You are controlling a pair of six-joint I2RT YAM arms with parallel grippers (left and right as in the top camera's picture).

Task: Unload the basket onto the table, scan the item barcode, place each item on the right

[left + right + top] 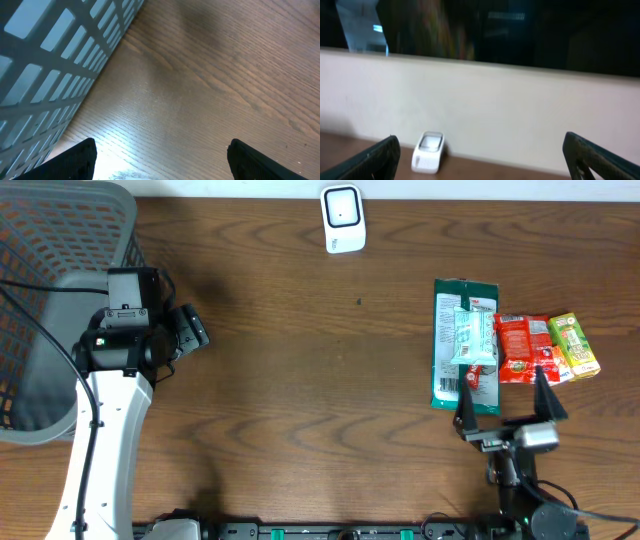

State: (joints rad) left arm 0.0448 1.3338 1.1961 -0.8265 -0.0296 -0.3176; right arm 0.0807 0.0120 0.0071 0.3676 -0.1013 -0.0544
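Note:
Several snack packets lie at the right of the table: a dark green packet (447, 350) with a pale blue one (474, 337) on top, a red packet (522, 346) and a yellow-green packet (574, 345). The white barcode scanner (343, 219) stands at the far edge; it also shows in the right wrist view as the scanner (427, 152) against the wall. My right gripper (506, 403) hangs open just in front of the packets, holding nothing (480, 156). My left gripper (194, 329) is open over bare wood (160, 161) beside the basket.
A grey mesh basket (100, 220) fills the far left corner, its wall (55, 70) close to my left fingers. The brown wooden table (300, 380) runs between the two arms. A pale wall (520, 110) rises behind the scanner.

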